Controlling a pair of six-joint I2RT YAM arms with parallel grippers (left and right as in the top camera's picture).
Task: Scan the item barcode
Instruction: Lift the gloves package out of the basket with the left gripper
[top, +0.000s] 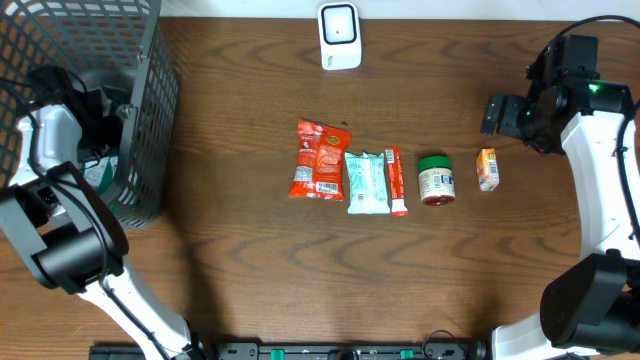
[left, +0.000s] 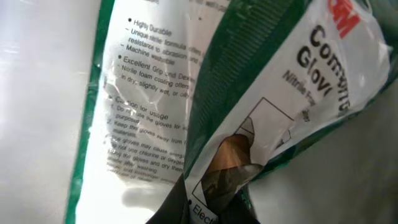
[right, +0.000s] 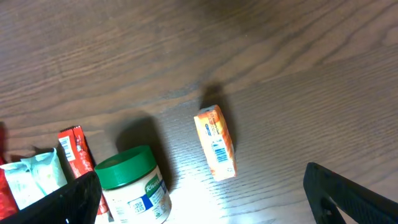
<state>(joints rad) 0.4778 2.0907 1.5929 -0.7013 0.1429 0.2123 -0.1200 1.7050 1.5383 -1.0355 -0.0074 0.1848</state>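
A white and green pack of gloves (left: 249, 81) fills the left wrist view, printed text facing the camera. My left gripper (left: 202, 213) is shut on the pack's crumpled lower edge, inside the plastic basket (top: 150, 120) at the table's left end. No barcode shows on the visible side. The white scanner (top: 339, 36) stands at the back centre of the table. My right gripper (top: 495, 113) hovers open over the right side, above a small orange box (right: 216, 142) and a green-lidded jar (right: 132, 184), holding nothing.
A row of items lies mid-table: a red snack bag (top: 318, 160), a teal pack (top: 366, 182), a red stick pack (top: 396, 180), the jar (top: 436, 180) and the orange box (top: 487, 169). The basket's walls enclose my left gripper.
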